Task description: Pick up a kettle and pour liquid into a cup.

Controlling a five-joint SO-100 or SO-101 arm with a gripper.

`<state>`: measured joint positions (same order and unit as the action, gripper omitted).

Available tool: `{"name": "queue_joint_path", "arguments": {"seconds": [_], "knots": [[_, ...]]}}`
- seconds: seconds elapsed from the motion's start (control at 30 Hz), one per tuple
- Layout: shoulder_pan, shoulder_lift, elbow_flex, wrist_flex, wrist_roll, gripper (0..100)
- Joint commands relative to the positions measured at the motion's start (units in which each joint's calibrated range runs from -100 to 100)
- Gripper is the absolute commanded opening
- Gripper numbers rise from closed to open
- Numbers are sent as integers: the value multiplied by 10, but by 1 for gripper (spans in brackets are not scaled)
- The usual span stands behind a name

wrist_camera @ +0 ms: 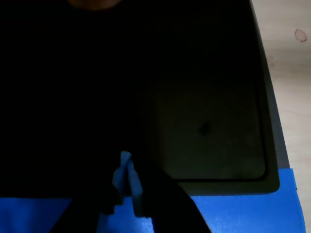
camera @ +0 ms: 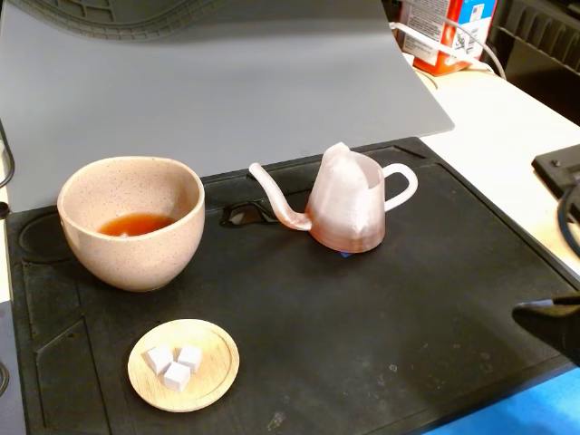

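Note:
The pinkish translucent kettle (camera: 349,213) stands upright on the black mat (camera: 381,317), its thin spout pointing left and its loop handle to the right. The beige speckled cup (camera: 131,258) stands to its left, apart from it. Reddish-orange liquid (camera: 136,224) lies in the bottom of the cup. My gripper (camera: 521,314) shows as a dark wedge at the right edge, well away from the kettle. In the wrist view my gripper (wrist_camera: 125,161) hangs over the mat's front edge, its jaws together and holding nothing. The kettle's base just shows at the top edge of the wrist view; the cup is out of it.
A small wooden dish (camera: 213,376) with three white cubes sits in front of the cup. A grey board (camera: 227,82) leans behind the mat. A red and white carton (camera: 444,32) and a black device (camera: 562,168) stand on the wooden table at right. A blue surface (wrist_camera: 243,213) lies under the mat's edge.

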<state>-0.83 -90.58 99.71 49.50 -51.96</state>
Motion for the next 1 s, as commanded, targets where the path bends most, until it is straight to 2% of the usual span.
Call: {"name": "queue_joint_path", "arguments": {"seconds": [0.0, 0.3, 0.97], "knots": [[-1, 4, 3, 69, 0, 1], [-1, 4, 3, 211, 4, 1], [3, 5, 3, 213, 4, 1]]}}
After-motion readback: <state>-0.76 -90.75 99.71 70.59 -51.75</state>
